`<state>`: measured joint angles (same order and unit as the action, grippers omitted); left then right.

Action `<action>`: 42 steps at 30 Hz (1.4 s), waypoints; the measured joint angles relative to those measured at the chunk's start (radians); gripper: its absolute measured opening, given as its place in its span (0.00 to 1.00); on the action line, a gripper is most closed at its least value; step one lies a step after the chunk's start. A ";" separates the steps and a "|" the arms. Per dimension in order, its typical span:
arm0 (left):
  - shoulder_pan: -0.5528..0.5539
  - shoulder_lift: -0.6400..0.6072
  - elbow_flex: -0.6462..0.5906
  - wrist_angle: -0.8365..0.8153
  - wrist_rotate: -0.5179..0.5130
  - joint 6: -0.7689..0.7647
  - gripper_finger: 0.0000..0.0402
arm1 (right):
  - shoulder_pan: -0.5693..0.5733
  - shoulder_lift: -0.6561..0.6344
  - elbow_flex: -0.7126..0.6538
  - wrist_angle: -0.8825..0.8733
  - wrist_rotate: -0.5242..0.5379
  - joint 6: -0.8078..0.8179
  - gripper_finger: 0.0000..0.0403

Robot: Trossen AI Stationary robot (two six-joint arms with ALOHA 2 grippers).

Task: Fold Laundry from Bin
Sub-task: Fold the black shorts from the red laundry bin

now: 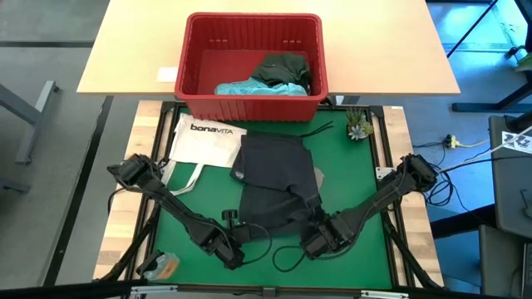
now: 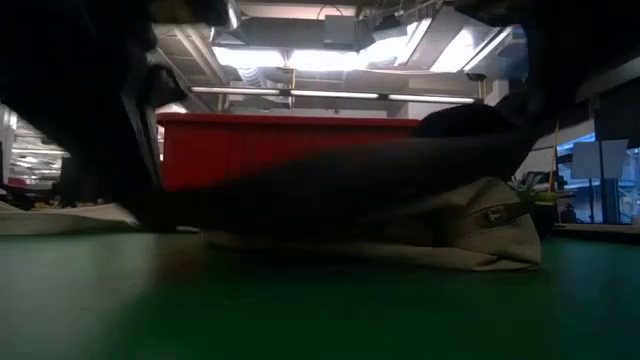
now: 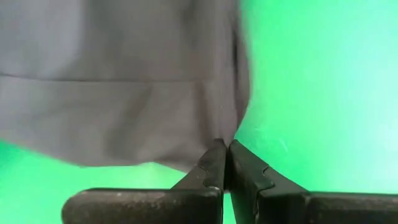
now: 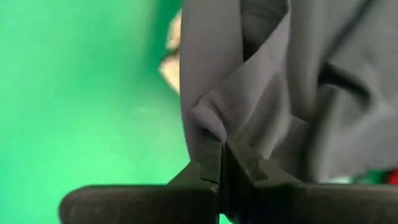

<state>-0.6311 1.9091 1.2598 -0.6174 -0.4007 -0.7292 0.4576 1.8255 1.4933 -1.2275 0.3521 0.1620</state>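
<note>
My left gripper (image 1: 235,252) is closed on the near hem of the dark grey garment (image 1: 274,178), and in my left wrist view the fingertips (image 3: 214,163) pinch the corner of the cloth where it meets the green mat (image 3: 311,93). My right gripper (image 1: 314,241) is also clenched on the same hem, at the other near corner; the right wrist view shows a small fold of grey cloth squeezed between the tips. So both of my jaws grip the near edge, one at each side, and the garment stretches away from them toward the red bin (image 1: 253,101), with its long axis running from me to the bin. I think the next move is to lift this edge and carry it forward over the far part. A white tote bag (image 1: 206,141) lies just beside the garment on my left side, and some tan cloth (image 2: 450,235) shows from under the grey garment. The bin holds a turquoise piece (image 1: 253,85) and a dark green one (image 1: 284,68).
</note>
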 joint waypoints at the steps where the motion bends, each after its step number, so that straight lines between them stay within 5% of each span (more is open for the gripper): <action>1: 0.002 -0.017 0.000 -0.013 -0.001 0.000 0.01 | 0.000 -0.005 0.000 -0.005 0.025 0.018 0.01; 11: 0.102 -0.248 0.002 -0.286 -0.143 0.021 0.00 | -0.063 -0.172 0.000 -0.027 0.180 0.042 0.01; 26: 0.448 -0.319 0.003 -0.372 -0.295 0.364 0.00 | -0.501 -0.222 -0.087 0.027 0.224 -0.037 0.01; 42: 0.810 -0.319 0.003 -0.223 -0.168 0.698 0.00 | -0.869 -0.222 -0.148 0.241 0.155 -0.197 0.01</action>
<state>0.1788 1.5902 1.2633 -0.8401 -0.5687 -0.0314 -0.4116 1.6035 1.3449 -0.9868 0.5069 -0.0350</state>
